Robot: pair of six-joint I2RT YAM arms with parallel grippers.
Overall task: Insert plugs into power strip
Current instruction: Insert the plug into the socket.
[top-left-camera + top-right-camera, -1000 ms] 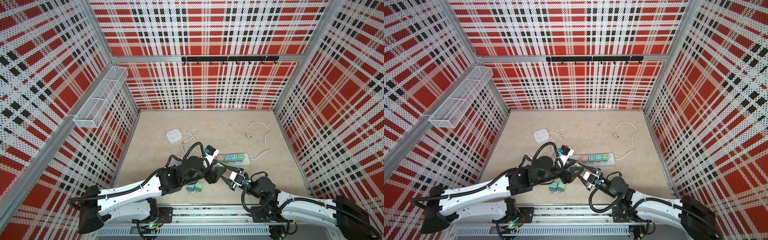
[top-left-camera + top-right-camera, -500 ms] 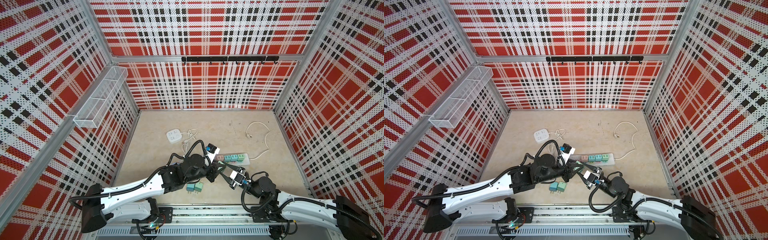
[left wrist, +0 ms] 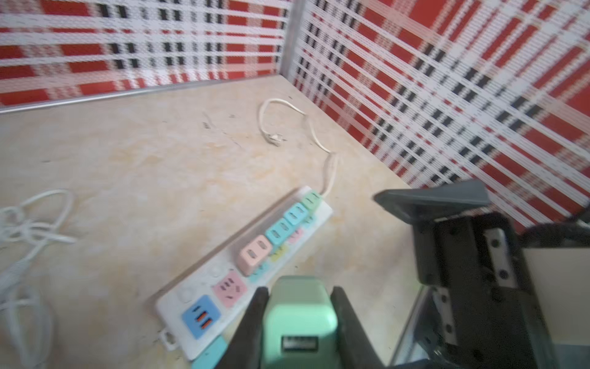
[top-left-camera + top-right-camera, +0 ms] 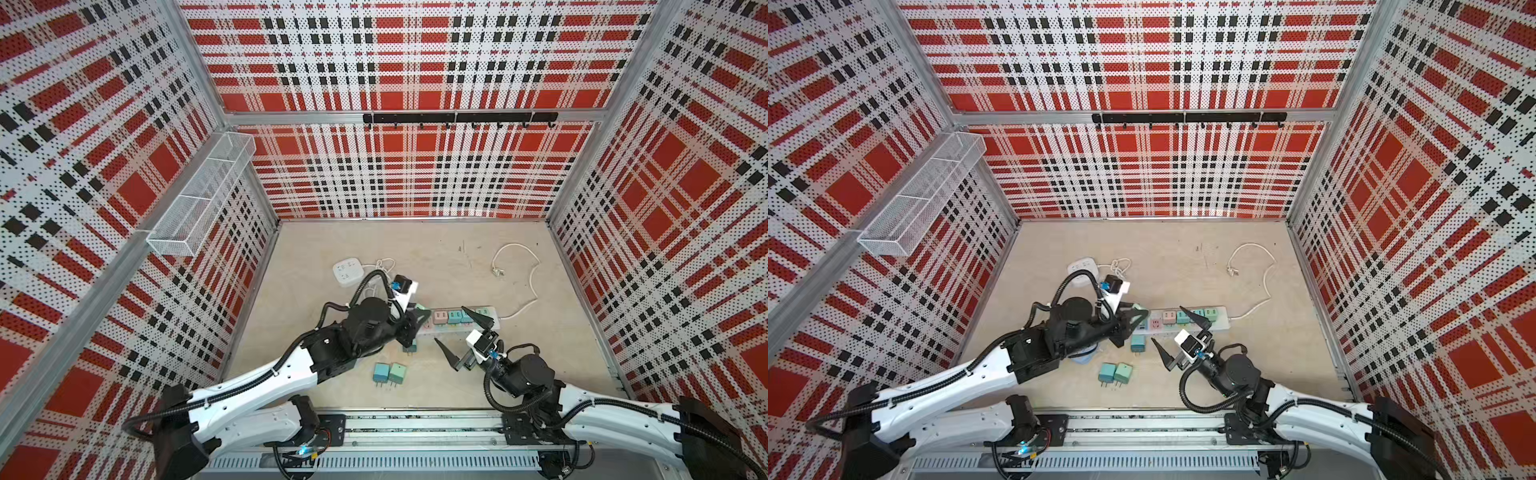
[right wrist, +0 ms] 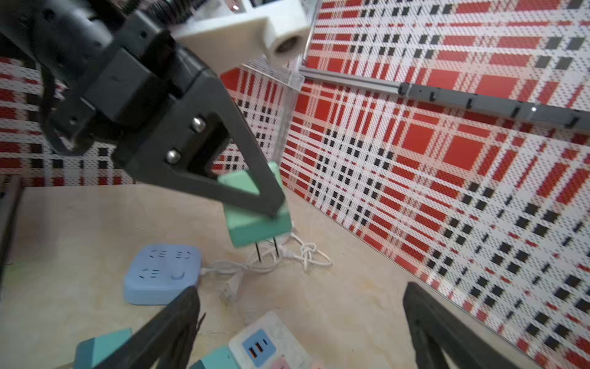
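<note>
The left end effector [image 3: 298, 292] is clamped on a mint green plug [image 3: 300, 319], with its fingers [image 3: 255, 313] pressed against two opposite sides. In the right wrist view the plug's prongs [image 5: 266, 249] point down, clear of the table [image 4: 415, 249]. The right end effector [image 5: 306, 332] is spread wide and empty, just beside it.

A second ago the right jaws were less than half open, nose to nose with the left ones, which were then partly apart. I judge the plug has just passed from right to left, so the left arm now has the insertion to do. The plug hangs near the end of the power strip [image 3: 188, 295] farthest from its cord.

Four seated plugs already stand in a row on the strip:
- a pink plug [image 3: 255, 254]
- two teal plugs [image 3: 279, 231]
- a mint plug [image 3: 311, 199]

Three more lie loose on the table. A loose teal plug [image 4: 409, 347] is just beside the strip. A second teal one [image 4: 379, 372] and a loose mint one [image 4: 397, 372] lie side by side nearer the robot.

In both top views the left wrist covers the grip and that end of the strip, and a right finger [image 4: 478, 319] crosses the strip near the other end. I cannot tell which socket lies under the prongs. Both wrist views are blurred, and the sockets beside the seated plugs are hard to make out.
</note>
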